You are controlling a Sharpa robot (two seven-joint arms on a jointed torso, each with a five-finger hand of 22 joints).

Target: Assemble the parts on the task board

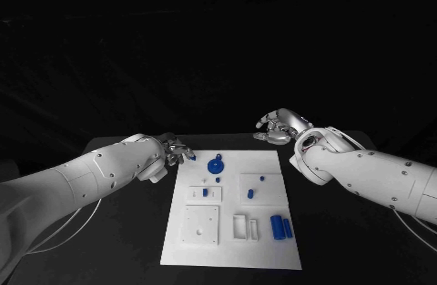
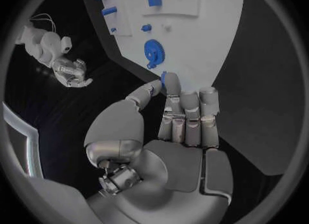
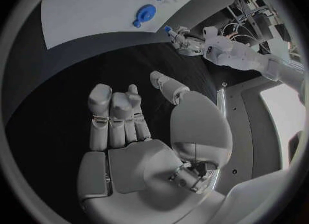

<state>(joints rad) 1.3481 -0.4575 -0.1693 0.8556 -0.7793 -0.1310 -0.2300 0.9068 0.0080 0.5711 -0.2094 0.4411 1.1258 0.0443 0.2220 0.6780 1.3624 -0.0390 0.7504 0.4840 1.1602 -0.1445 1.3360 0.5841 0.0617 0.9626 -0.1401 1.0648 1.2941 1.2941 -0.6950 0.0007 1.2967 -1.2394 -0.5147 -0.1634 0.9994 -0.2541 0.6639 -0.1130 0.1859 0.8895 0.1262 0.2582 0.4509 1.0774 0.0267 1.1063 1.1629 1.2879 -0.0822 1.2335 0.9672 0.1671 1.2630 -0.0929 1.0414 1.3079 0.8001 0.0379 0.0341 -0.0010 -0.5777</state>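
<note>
The left hand (image 1: 169,153) hovers just off the board's far-left corner, thumb and a fingertip pinching a small blue peg (image 2: 164,78); the other fingers lie curled alongside. Held at the tip like that, the peg points toward the board, which suits setting it into a socket rather than carrying it off. The right hand (image 1: 278,126) hangs over bare table beyond the board's far-right corner, its fingers loosely curled with nothing in them, probably parked clear so the left has room.

The task board (image 1: 273,253) lies lengthwise at the table's middle. Taking its centre as the dial, a raised square plate (image 1: 202,225) sits at about 7 o'clock, likely a seat for a part. A blue gear (image 1: 215,165) lies at 11 o'clock, close to the held peg, so it may be the peg's partner, though I cannot tell. Two blue cylinders (image 1: 281,227) lie side by side at 5 o'clock, loose and not yet placed. A short blue pin (image 1: 251,193) stands in a small plate at about 1 o'clock.
</note>
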